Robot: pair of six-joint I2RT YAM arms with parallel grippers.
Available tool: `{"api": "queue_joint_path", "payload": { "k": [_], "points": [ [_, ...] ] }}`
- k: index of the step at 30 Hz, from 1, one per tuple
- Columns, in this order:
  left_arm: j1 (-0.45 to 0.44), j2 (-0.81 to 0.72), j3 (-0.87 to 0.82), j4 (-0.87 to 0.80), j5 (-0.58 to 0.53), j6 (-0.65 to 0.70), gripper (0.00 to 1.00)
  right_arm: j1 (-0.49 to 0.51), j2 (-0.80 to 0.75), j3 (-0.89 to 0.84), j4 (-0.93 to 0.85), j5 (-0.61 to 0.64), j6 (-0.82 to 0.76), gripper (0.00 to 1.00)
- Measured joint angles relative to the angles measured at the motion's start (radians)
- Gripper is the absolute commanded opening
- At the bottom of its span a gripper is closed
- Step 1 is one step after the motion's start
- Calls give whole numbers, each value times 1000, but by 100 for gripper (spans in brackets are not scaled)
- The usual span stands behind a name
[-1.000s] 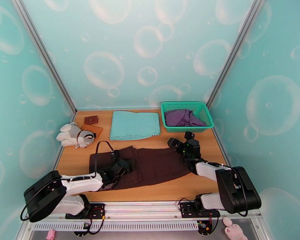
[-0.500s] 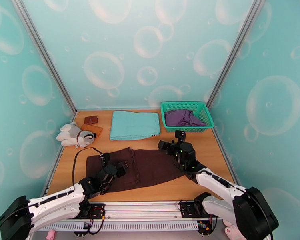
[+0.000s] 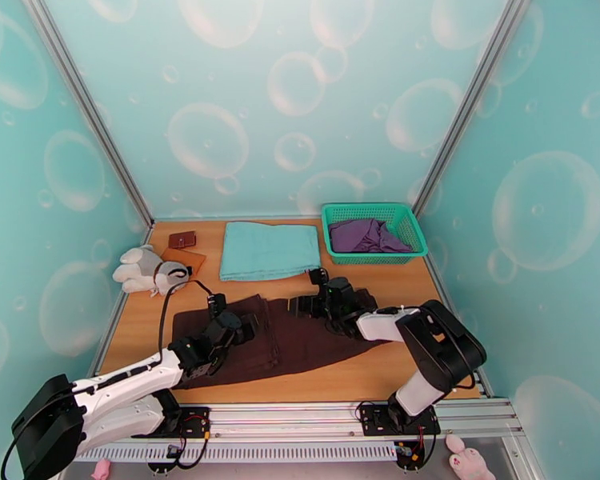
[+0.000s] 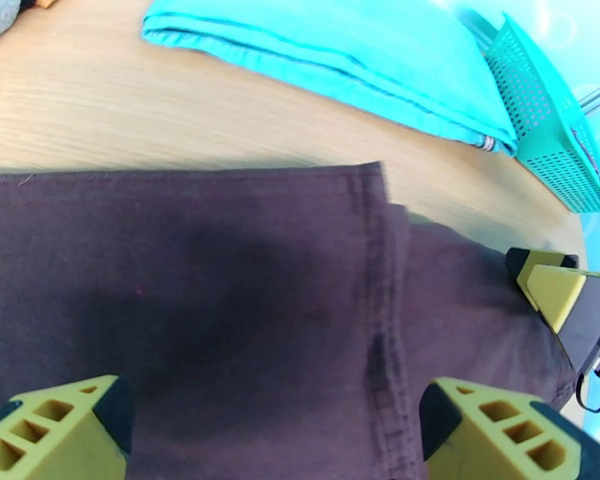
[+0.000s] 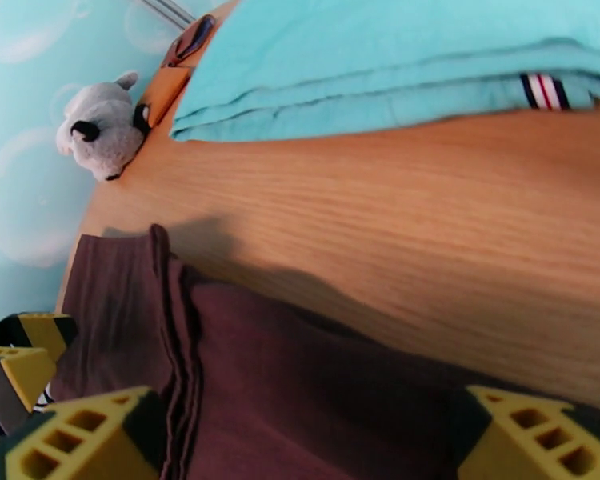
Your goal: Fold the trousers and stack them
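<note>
- I counted one pair of trousers (image 3: 308, 338).
- I saw one folded teal cloth (image 3: 270, 250).
- There was one green basket (image 3: 338, 214) and one purple garment (image 3: 364, 234).
- I counted two plush toys: one grey-and-white plush toy (image 3: 146, 270) and one pink plush rabbit (image 3: 466, 459).
- There was one brown wallet (image 3: 182, 239) and one tan flat piece (image 3: 186, 259).
- I had two end effectors: my left end effector (image 4: 276, 430) and my right end effector (image 5: 300, 442).
- There was one desk (image 3: 396, 370).

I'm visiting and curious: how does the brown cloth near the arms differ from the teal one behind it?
The trousers are dark brown and spread wide; the teal cloth is light and folded into a rectangle. The trousers cover more table than the teal cloth. The trousers lie in front, the teal cloth farther back beside the green basket. Both are soft fabric lying flat on the table.
</note>
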Motion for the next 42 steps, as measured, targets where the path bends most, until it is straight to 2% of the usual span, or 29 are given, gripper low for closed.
{"api": "queue_joint_path", "payload": {
  "k": [5, 10, 17, 20, 25, 30, 35, 38, 40, 42],
  "points": [
    [5, 28, 1, 18, 44, 18, 99, -132, 58, 14, 95, -86, 73, 99],
    [5, 47, 6, 18, 55, 16, 99, -221, 50, 13, 95, -46, 80, 99],
    [4, 105, 26, -26, 71, -12, 99, -224, -47, -10, -53, 108, 61, 99],
    [-11, 128, 51, -102, 68, -56, 99, -229, -56, -12, -81, 152, 51, 99],
    [-40, 164, 130, -339, -16, -240, 99, -237, -55, -12, -84, 167, 50, 99],
    [-21, 231, 127, -364, -48, -298, 99, -239, -55, -12, -84, 167, 50, 99],
    [-19, 221, 125, -379, -89, -368, 99, -251, -62, -16, -85, 166, 51, 99],
    [-13, 173, 125, -447, -116, -404, 99, -257, -77, -24, -93, 171, 50, 99],
    [-11, 123, 125, -468, -126, -381, 99, -264, -90, -37, -93, 182, 51, 99],
    [-7, 62, 125, -435, -120, -300, 99, -272, -110, -58, -90, 193, 51, 99]
  ]
}}
